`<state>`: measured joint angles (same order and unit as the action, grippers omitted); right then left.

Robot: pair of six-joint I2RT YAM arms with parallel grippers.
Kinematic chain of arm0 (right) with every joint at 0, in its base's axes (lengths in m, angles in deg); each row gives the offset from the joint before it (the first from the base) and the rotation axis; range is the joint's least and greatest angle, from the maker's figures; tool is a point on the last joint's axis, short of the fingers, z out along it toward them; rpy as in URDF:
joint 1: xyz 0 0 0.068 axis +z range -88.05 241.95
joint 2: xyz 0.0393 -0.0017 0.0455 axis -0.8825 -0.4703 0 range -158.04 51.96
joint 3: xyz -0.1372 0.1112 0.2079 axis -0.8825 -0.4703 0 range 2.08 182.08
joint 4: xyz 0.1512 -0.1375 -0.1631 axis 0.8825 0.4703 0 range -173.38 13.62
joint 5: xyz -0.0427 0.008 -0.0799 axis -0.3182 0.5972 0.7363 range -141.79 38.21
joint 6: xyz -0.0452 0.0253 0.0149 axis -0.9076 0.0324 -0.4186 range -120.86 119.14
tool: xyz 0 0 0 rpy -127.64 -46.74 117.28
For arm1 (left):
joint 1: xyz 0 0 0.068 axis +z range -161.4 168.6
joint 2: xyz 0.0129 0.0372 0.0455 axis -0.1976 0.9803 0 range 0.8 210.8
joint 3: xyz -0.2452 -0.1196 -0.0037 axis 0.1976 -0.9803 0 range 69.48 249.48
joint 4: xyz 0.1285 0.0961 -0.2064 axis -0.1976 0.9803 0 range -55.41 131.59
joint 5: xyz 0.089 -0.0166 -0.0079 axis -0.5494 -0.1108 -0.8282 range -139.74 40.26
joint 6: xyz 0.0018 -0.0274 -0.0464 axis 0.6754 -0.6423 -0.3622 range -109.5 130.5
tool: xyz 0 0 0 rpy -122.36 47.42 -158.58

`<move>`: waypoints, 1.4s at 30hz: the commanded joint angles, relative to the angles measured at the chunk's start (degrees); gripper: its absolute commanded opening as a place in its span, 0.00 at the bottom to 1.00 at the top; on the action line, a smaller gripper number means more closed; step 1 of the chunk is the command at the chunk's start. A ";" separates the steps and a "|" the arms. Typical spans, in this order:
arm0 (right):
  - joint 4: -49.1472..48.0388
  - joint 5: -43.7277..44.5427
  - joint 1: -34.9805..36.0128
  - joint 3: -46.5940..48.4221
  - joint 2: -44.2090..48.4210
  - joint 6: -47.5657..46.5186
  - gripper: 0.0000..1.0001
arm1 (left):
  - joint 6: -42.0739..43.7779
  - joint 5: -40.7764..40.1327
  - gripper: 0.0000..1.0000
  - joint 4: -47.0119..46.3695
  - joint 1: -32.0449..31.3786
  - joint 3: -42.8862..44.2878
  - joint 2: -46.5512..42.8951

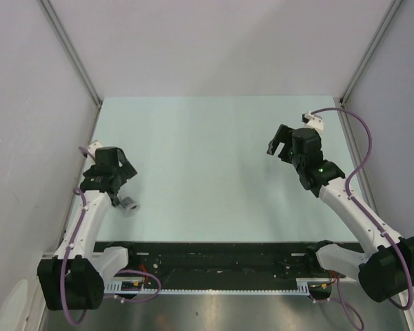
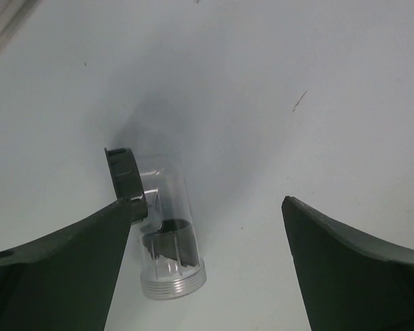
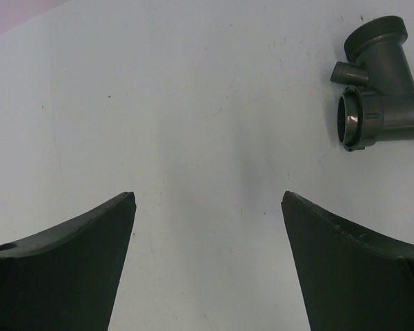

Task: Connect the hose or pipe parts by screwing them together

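The light-grey threaded connector [image 2: 169, 241] lies on its side on the tabletop's [image 1: 207, 165] near-left part, a dark ring nut [image 2: 124, 181] at its far end that only the left wrist view shows. The dark T-fitting [image 3: 383, 89] lies on the tabletop too, visible only from the right wrist. Left pincer [image 2: 207, 203] and right pincer [image 3: 208, 196] gape wide, empty.

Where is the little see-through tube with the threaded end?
In the top view, the clear connector lies at the left, just beside the open left gripper.
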<state>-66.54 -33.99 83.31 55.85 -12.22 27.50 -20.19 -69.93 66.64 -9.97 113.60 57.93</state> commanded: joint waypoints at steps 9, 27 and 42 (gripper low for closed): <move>-4.18 -5.85 -2.82 -2.10 -0.07 -2.08 0.93 | -13.85 -0.37 0.92 3.19 0.33 -7.90 -0.61; -3.74 -10.24 -3.00 -2.45 0.90 0.73 0.91 | -20.63 7.26 0.61 0.74 -0.73 -9.40 6.42; -5.41 -19.82 6.84 -2.45 -2.26 -1.47 0.90 | -18.17 24.31 0.47 -18.78 -13.56 -11.51 10.28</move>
<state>-68.81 -49.22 86.09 53.45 -12.88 26.82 -38.55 -49.73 53.99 -20.28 101.18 66.97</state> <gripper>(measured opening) 0.901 0.550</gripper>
